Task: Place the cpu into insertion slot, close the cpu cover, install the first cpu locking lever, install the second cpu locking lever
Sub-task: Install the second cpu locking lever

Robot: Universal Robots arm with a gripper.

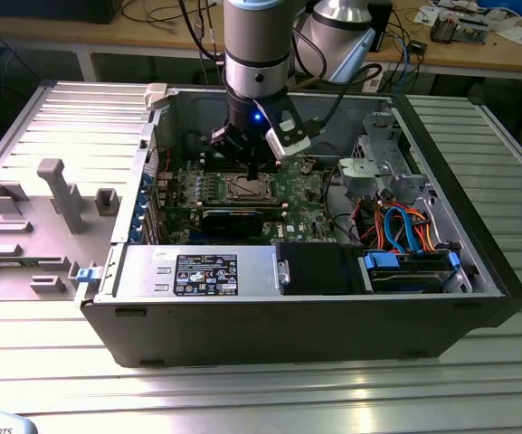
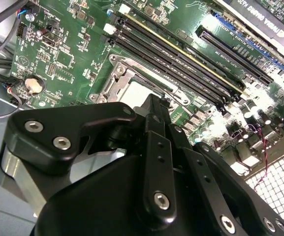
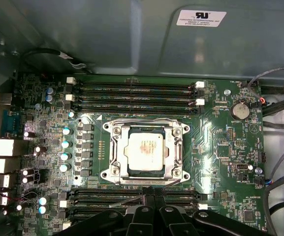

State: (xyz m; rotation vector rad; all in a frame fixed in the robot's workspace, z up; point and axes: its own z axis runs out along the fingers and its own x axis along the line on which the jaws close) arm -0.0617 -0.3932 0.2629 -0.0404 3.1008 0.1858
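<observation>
open pc case (image 1: pixel 478 298) lies on a ribbed metal table (image 1: pixel 242 398); grey fixture tray (image 1: pixel 34 226) sits to the exterior view's left of it. ur arm (image 1: pixel 259 54) comes down into the case over the green motherboard (image 3: pixel 220 147). inside the case, w/ drive bays & orange/blue cables (image 1: pixel 405 226) toward the exterior view's right, silver psu block (image 1: pixel 197 271) along the near wall.

on the board: long black memory slots (image 3: pixel 132 93) run on both sides of the insertion slot (image 3: pixel 113 147), which sits mid-board. cpu cover (image 3: pixel 173 157) lies flat down over the slot, its square window framing the cpu (image 3: pixel 146 150). cpu is seated flat in the slot, silver top w/ a faint reddish smear. coin battery (image 3: pixel 240 110) sits off near the board corner.

gripper (image 3: pixel 150 192) hangs just beside the slot's edge, over the nearer memory slots; in the exterior view it's right above the socket area (image 1: pixel 247 188). fingers (image 2: pixel 157 110) are together, tips meeting at a point, nothing clamped btwn them. in the second wrist view the tip sits just over the socket frame corner; can't tell if it touches.
</observation>
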